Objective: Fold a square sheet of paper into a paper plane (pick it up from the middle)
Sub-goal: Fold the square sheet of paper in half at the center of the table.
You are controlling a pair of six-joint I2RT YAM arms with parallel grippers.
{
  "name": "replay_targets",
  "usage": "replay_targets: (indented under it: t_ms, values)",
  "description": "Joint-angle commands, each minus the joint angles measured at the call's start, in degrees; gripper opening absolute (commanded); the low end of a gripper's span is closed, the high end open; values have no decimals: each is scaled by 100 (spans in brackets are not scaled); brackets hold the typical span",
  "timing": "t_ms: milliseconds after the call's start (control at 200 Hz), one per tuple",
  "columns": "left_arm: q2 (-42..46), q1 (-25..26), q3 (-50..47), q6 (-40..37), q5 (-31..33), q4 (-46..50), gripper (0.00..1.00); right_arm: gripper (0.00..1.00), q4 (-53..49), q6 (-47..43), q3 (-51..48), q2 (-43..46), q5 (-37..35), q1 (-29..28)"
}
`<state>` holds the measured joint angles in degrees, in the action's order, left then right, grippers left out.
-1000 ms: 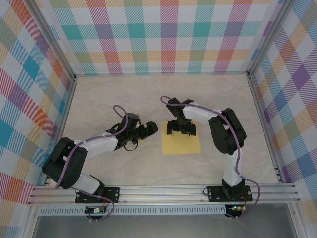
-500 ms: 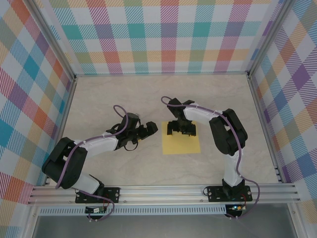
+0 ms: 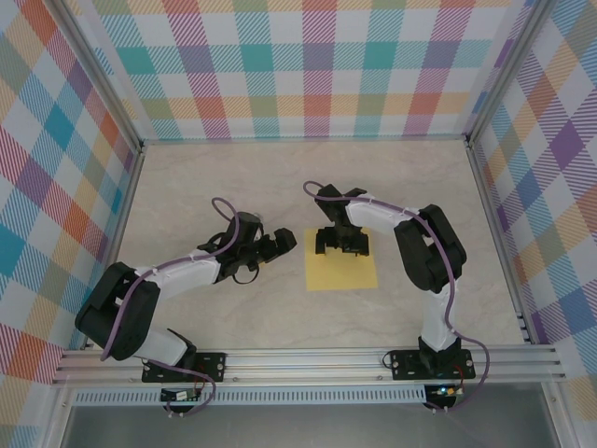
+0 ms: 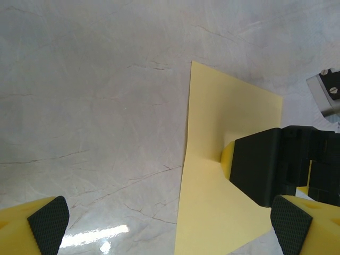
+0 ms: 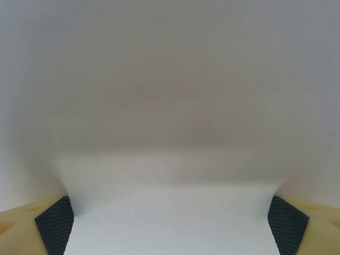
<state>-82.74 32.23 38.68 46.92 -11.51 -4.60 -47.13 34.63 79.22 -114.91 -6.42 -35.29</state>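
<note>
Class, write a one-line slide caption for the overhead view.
Right hand down on the yellow paper's far half, left hand open beside it above the marble table.

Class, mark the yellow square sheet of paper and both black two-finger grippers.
yellow square sheet of paper (image 3: 341, 273): top external view, bare near half.
left gripper (image 3: 280, 245): top external view, between fingertips.
right gripper (image 3: 340, 246): top external view, between fingertips.
</note>
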Motion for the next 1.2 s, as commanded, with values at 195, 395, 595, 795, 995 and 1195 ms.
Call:
replay_targets:
  t_ms: [195,395,595,795,995,1195]
  values:
    - [-5,-14,-2,-40,-110,32,100,95,-137,-160,73,-339,375,-14]
    - [-43,-12,22,-51,-135,29,100,99,-290,-327,305,117,338,-13]
    - [-86,-6,25,-40,-155,12,100,100,-116,-340,72,225,455,-22]
    - [-78,-7,15,-42,-186,-1,100,100,-94,-496,-238,-108,249,-22]
    - [-76,-6,16,-33,-184,12,100,99,-82,-329,-376,-457,189,-39]
    - [-36,-7,21,-41,-174,65,100,95,-28,-245,-343,-384,223,-77]
